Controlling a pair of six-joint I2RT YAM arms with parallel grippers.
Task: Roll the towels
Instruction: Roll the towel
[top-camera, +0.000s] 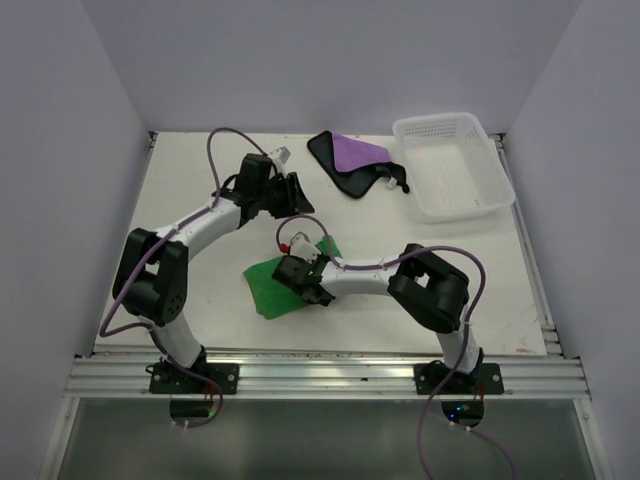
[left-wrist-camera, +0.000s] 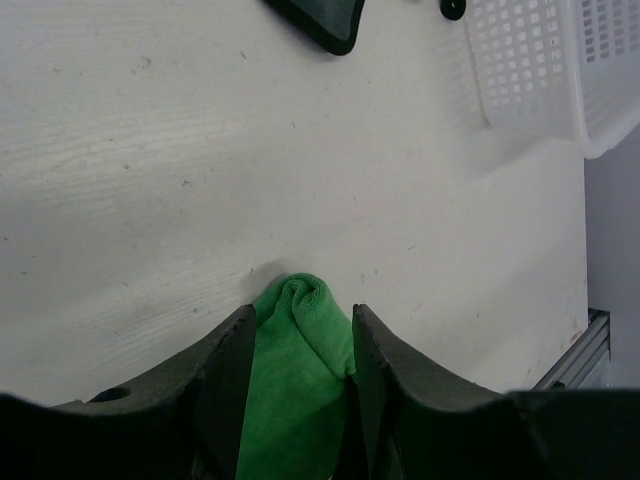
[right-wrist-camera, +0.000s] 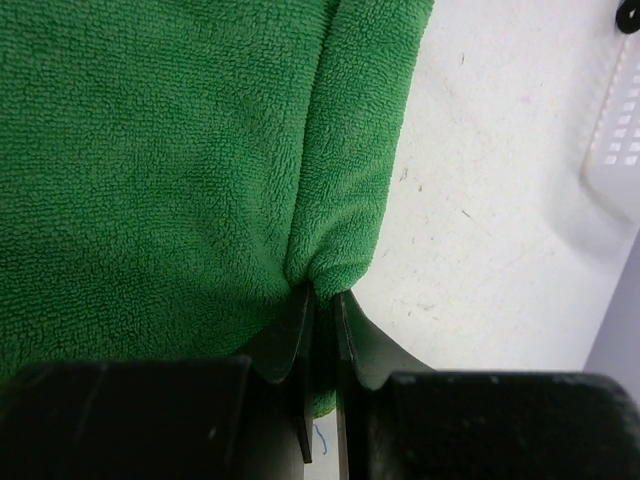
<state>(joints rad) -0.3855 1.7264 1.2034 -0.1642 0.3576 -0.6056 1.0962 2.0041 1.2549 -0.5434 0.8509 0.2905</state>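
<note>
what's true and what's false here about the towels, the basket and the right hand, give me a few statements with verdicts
1. The right hand is shut on a fold of the green towel. True.
2. The purple towel lies in the basket. False: it lies on the table, left of the basket.
3. The green towel is rolled up tight. False: most of it lies flat.
4. The basket stands at the table's far right corner. True.
</note>
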